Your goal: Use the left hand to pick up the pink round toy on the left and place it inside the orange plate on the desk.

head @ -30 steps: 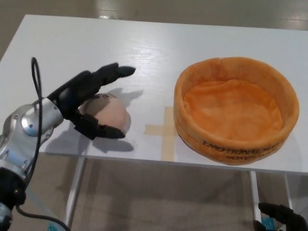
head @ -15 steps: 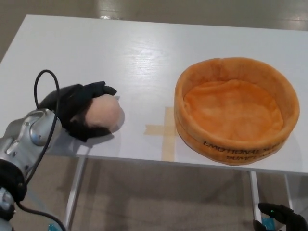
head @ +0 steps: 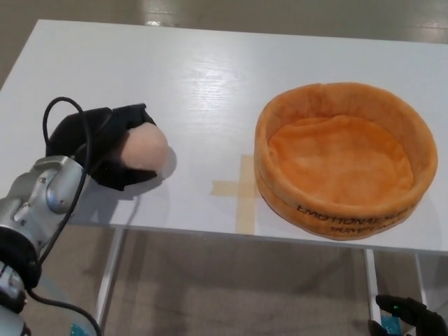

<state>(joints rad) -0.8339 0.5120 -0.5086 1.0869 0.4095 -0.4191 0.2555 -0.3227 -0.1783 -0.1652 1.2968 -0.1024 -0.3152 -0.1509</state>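
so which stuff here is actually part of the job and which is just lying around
Part of the job:
- pink round toy, held in the left hand
- orange plate, empty, on the white desk

Just there:
- tan tape cross on the desk, between toy and plate
- right hand, low at the bottom right, idle

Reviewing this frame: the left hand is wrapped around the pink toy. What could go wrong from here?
1. The left hand covers only part of the pink toy; its rounded front bulges out, so it may slip free on the way over.
2. The orange plate has a raised, soft-looking wall; a low carry could bump or shove it.
3. The plate sits near the table's front edge, so a push might tip it off.
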